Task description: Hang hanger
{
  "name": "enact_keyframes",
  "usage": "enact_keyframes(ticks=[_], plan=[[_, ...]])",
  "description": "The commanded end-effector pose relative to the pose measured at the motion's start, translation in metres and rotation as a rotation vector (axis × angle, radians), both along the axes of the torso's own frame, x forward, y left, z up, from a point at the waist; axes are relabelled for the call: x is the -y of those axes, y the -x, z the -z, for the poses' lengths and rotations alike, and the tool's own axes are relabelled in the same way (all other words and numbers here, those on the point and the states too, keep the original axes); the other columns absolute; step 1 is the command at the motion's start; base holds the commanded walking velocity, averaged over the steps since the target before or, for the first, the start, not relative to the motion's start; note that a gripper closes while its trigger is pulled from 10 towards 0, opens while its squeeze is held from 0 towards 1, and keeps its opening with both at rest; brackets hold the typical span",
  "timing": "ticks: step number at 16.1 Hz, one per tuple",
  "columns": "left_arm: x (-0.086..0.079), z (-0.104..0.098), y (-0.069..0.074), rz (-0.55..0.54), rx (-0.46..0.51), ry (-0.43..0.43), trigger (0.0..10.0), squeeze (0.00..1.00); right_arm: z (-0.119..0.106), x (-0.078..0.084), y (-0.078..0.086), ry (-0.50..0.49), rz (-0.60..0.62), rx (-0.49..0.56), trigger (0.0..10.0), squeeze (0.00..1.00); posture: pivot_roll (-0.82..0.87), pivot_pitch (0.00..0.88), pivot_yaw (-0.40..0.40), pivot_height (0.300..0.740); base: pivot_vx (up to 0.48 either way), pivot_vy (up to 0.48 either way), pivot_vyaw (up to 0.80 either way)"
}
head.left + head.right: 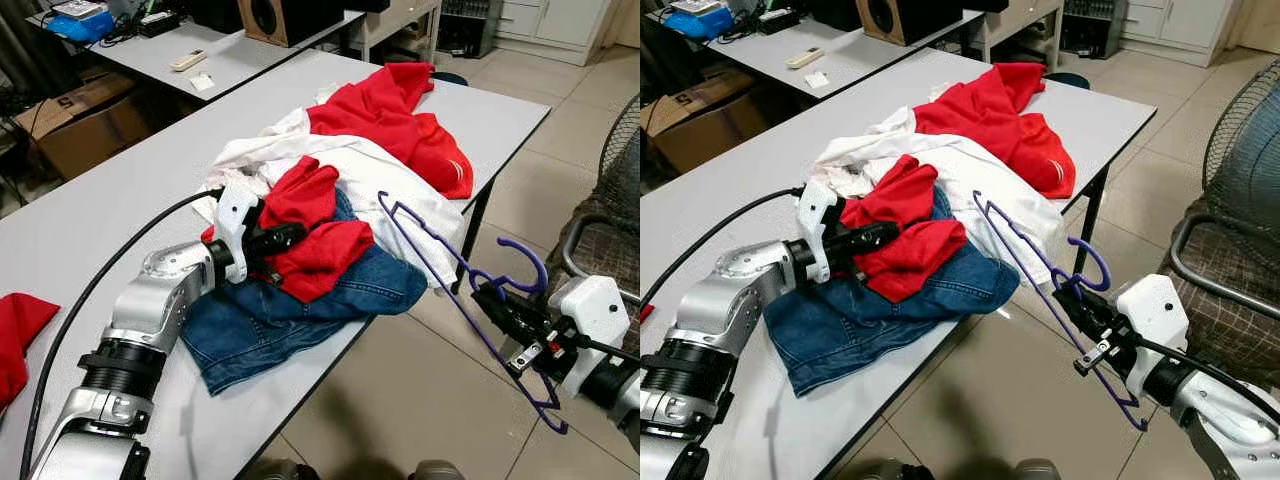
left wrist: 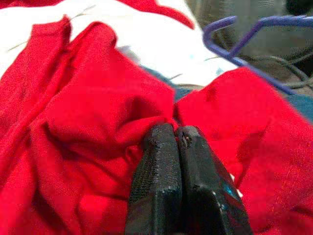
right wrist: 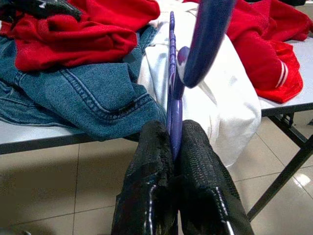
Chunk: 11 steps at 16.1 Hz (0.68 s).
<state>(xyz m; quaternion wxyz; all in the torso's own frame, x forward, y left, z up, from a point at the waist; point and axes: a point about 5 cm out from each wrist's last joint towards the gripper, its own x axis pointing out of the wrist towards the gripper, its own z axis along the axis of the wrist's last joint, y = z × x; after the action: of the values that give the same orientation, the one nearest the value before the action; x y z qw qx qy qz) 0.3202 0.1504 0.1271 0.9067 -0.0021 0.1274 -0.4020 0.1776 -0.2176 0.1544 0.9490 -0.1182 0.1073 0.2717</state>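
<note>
We see a long grey table running from the lower left of the frame to the upper right, heaped with clothes. Largest in the heap is a white garment at centre, draping over the table's right edge. Above it, toward the upper centre, lies a red jacket with white cuff stripes. Blue jeans spread across the lower centre, reaching the table edge. On top of them sits a crumpled red shirt.

Our left arm enters from the lower left, bends at the elbow and reaches rightward across the table; the left gripper has its 2 black fingers pressed together on a fold of the red shirt, as the left wrist view shows.

Our right arm comes in from the lower right, off the table's side and above the tiled floor. The right gripper pinches a purple hanger near its neck, fingers closed on the thin plastic. The hanger is held in the air, tilted, its far end over the white garment and its hook curling up at right centre.

A second table stands in the upper left, carrying a remote control. A cardboard box sits on the floor at left, and a wire fan guard fills the right edge.
</note>
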Motion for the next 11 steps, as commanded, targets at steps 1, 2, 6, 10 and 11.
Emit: enact_keyframes(ticks=[1,2,6,10,11], plan=[[-0.007,-0.005,-0.005,-0.041,0.019,-0.018,0.0,0.00,-0.002,-0.002,-0.002,0.005,-0.009,0.011,10.0,0.00,-0.26,0.000,0.157,0.740,0.000,0.000,0.00],[-0.009,-0.007,-0.006,-0.064,0.029,0.002,0.0,0.00,-0.002,-0.001,-0.003,0.006,-0.008,0.014,10.0,0.00,-0.25,0.000,0.154,0.740,0.000,0.000,0.00],[-0.008,-0.054,-0.019,-0.116,0.134,0.333,0.0,0.00,-0.003,0.003,-0.008,0.019,0.036,0.046,10.0,0.00,-0.25,0.000,0.155,0.740,0.000,0.000,0.00],[-0.028,-0.131,-0.035,-0.214,0.312,0.816,0.0,0.00,-0.005,0.005,-0.011,0.016,0.078,0.079,10.0,0.00,-0.25,0.000,0.168,0.740,0.000,0.000,0.00],[-0.033,-0.140,-0.036,-0.227,0.333,0.867,0.0,0.00,-0.006,0.004,-0.011,0.016,0.079,0.083,10.0,0.00,-0.25,0.000,0.168,0.740,0.000,0.000,0.00]])
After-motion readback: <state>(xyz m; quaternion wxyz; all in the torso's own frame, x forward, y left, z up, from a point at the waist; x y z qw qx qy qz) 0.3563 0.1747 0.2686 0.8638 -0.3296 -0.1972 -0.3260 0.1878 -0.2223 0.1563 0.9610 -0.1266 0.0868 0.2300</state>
